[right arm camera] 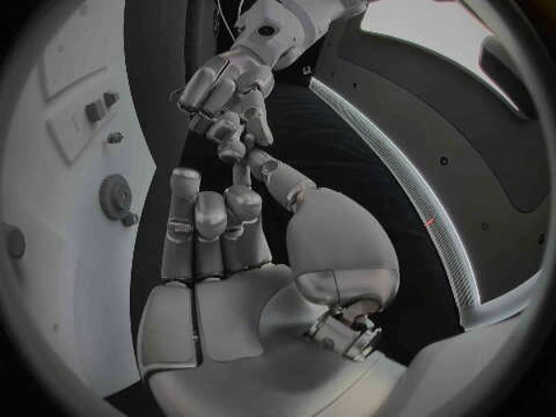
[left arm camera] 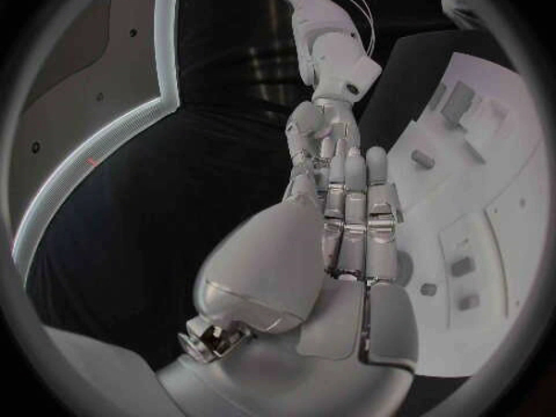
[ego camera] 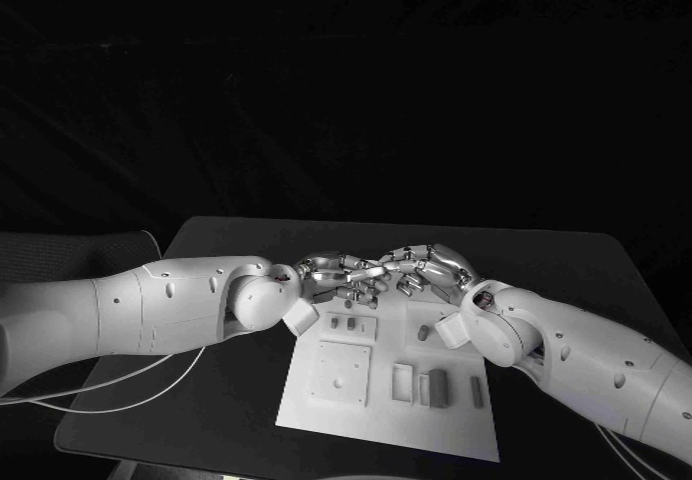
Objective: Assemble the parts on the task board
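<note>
White board (ego camera: pixel 361 405) lying mid-desk (ego camera: pixel 216 400), near edge close to desk's front. Over board's far edge: left hand (ego camera: pixel 335 277) and right hand (ego camera: pixel 426 268), fingertips touching each other; whether pinching anything, cannot tell. Grey parts (ego camera: pixel 433 387) standing in slots toward board's near right; square plate (ego camera: pixel 343 373) at near left. Open black desk on both sides of board, crossed by both arms.

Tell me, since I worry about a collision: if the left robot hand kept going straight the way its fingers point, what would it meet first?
Most likely the right robot hand: the left robot hand points at it, fingertips seemingly already touching above the task board's far edge.
</note>
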